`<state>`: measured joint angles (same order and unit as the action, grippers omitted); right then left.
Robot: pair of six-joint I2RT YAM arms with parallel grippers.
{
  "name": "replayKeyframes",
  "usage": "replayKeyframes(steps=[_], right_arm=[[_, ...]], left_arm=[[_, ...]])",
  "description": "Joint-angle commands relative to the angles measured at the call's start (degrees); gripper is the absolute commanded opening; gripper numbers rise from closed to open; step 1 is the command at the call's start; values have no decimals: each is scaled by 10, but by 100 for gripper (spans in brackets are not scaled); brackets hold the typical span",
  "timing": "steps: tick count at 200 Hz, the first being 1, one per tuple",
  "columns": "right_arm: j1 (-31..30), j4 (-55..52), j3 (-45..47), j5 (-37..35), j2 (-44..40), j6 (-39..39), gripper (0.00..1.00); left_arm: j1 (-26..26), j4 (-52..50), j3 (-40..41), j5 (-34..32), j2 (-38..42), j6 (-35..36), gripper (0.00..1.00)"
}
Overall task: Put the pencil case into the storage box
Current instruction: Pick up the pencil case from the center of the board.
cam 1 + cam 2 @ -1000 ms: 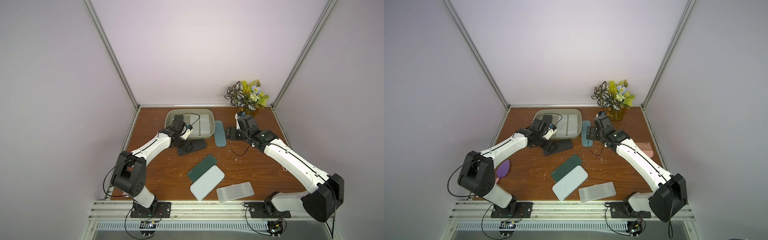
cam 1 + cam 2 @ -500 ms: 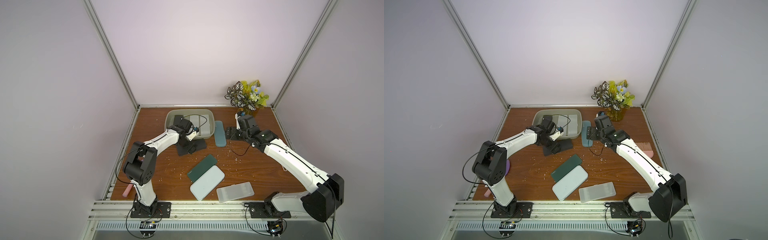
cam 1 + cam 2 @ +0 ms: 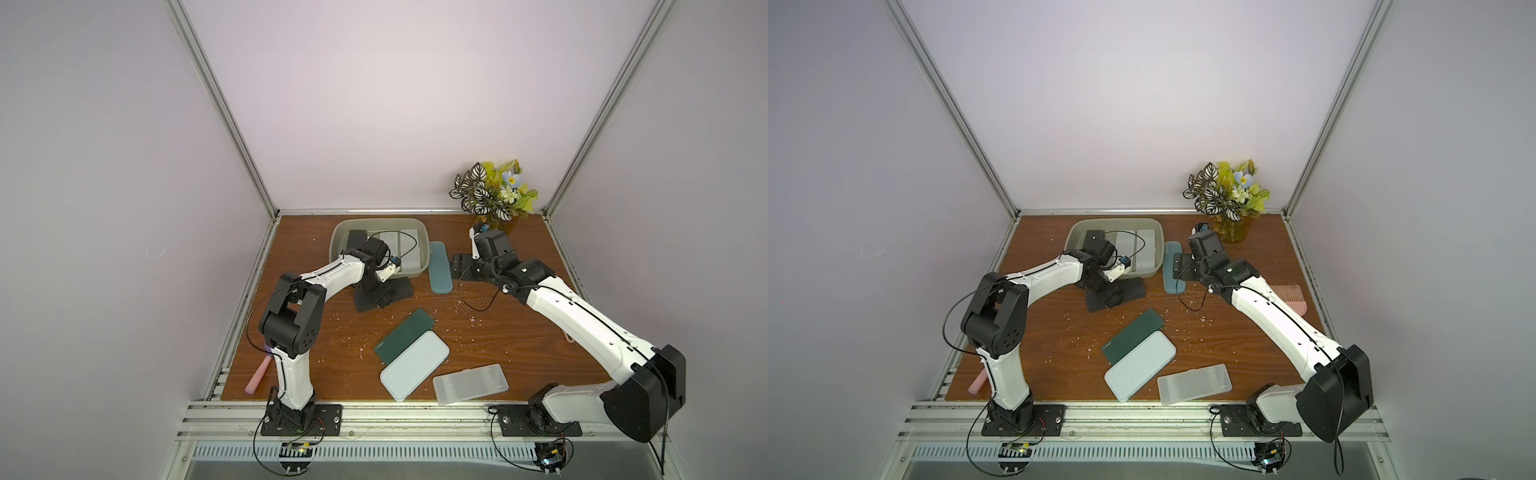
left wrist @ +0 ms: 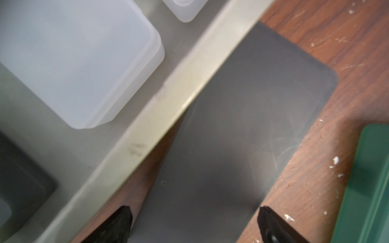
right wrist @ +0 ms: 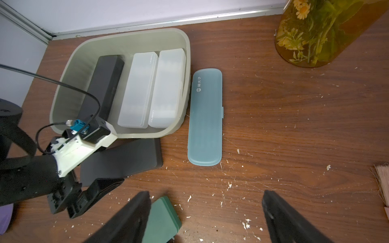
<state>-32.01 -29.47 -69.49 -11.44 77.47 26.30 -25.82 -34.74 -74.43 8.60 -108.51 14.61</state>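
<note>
Left wrist view shows the left hand [image 4: 194,216] open wide, with one finger on each side of the end of a black pencil case [image 4: 242,136]. I cannot tell if the fingers touch it. This case lies flat on the table [image 4: 347,31], outside the storage box [image 4: 185,84] and right beside its front wall. The box sits by the far edge of the table. Inside it are another black case [image 5: 105,84] and two white cases [image 5: 139,90]. A blue-green case [image 5: 205,117] lies just beside the box, on the side toward the table's right edge. The right hand [image 5: 206,195] is open and holds nothing, and in a top view it is close by that case. Nearer the front edge lie a dark green case [image 3: 404,334], a pale blue case [image 3: 414,365] and a clear case [image 3: 469,383].
</note>
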Motion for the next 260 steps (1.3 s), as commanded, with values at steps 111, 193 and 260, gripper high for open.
replayKeyframes(steps=[111, 193, 260], right_arm=[[4, 19, 4, 12, -6, -6, 90], [8, 25, 14, 16, -13, -5, 90], [12, 23, 8, 18, -19, -8, 90]], left_arm=[[-55, -31, 36, 0, 8, -25, 84], [-60, -31, 37, -8, 17, -32, 67], [-60, -52, 47, 53, 170, -110, 67]])
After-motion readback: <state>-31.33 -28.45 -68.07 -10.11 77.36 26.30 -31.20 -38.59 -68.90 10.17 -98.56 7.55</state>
